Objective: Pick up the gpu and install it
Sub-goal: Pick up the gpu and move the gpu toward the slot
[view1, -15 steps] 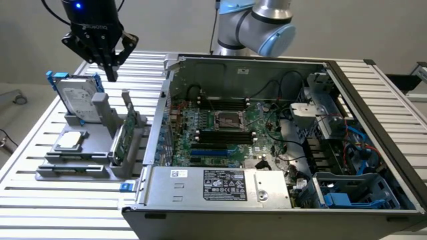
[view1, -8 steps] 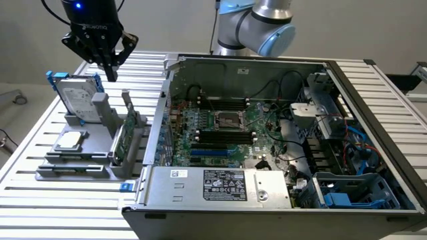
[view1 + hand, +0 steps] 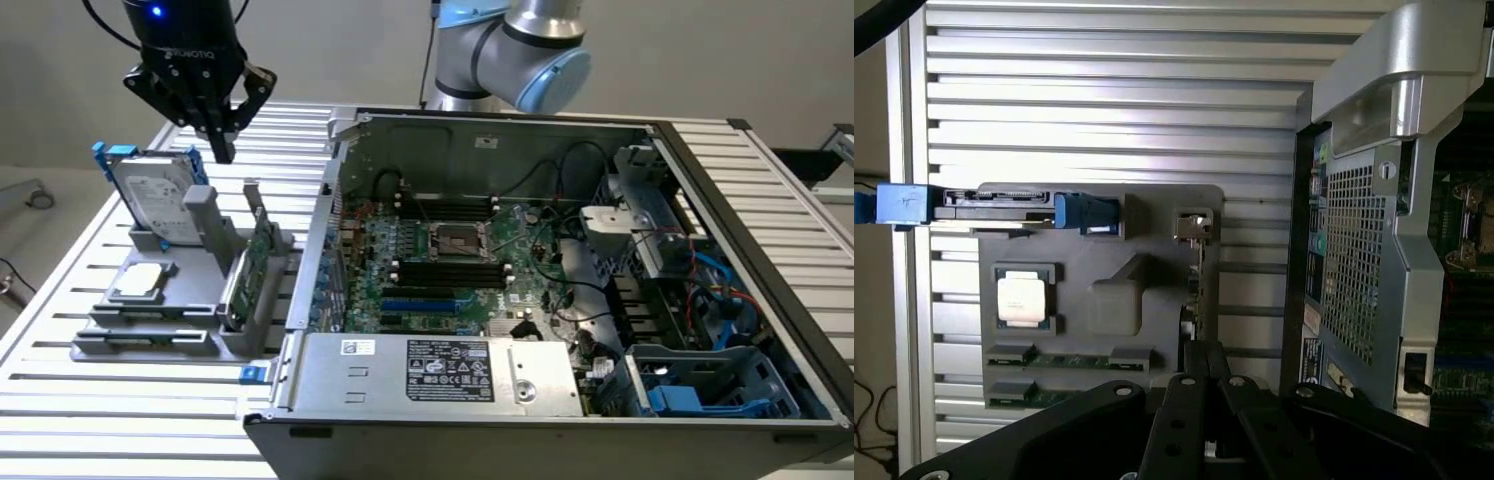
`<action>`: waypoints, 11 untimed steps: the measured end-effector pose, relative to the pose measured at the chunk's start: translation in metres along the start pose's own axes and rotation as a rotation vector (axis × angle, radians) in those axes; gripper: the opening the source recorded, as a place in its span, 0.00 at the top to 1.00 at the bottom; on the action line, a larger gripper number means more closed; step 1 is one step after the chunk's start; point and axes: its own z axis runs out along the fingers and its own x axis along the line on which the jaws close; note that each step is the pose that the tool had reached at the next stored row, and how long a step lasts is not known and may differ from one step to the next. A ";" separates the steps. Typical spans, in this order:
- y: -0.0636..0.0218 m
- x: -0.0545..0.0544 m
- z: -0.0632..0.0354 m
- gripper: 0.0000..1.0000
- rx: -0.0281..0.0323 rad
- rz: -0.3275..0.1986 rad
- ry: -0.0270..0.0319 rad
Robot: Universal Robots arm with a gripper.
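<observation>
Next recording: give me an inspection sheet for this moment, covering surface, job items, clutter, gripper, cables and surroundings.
Surface: slatted aluminium table, carrying a grey holder and an open computer case.
Job's things: gpu stands on edge in the holder, untouched, not installed.
Clutter: hard drive in a blue frame, upright in the holder; square silver chip lying flat beside it.
Gripper: gripper shut, empty, hangs over the holder, apart from everything.
Cables: black cables and blue and red wires inside the case.
Surroundings: arm joint behind the case; plain wall.
</observation>
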 end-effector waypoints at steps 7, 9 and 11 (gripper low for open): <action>0.0002 0.000 0.0001 0.64 0.0000 0.000 0.0000; 0.0003 0.002 0.0030 0.64 0.0007 0.001 -0.0004; -0.0015 0.003 0.0065 0.64 0.0013 0.001 -0.0001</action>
